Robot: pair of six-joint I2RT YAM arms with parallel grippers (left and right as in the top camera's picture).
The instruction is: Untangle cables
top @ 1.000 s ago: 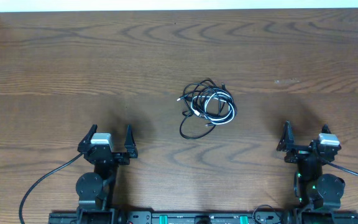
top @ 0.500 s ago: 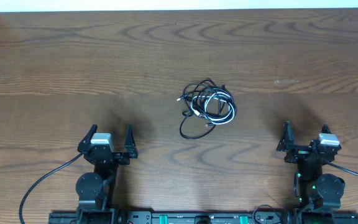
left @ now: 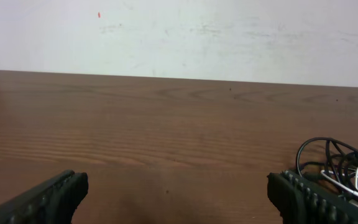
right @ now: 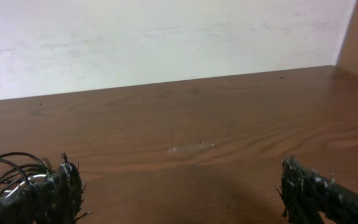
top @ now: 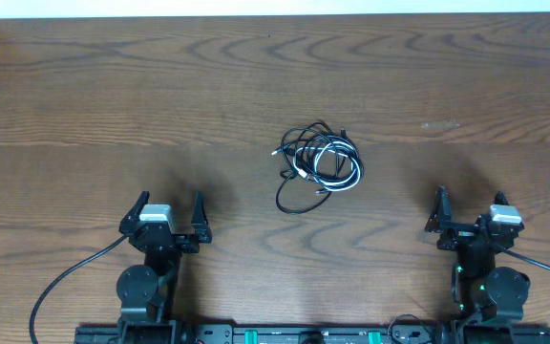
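Note:
The cables point(top: 319, 162) lie in one tangled pile at the middle of the wooden table, black cords with a white one looped among them. One black loop trails toward the near side. The pile shows at the right edge of the left wrist view point(left: 340, 165) and at the left edge of the right wrist view point(right: 5, 171). My left gripper point(top: 169, 212) is open and empty at the near left, well short of the pile. My right gripper point(top: 466, 212) is open and empty at the near right.
The wooden table point(top: 113, 105) runs to a white wall at the back. A pale smudge point(top: 440, 124) marks the wood right of the pile. Thick black arm wires point(top: 60, 282) curve out beside both arm bases at the near edge.

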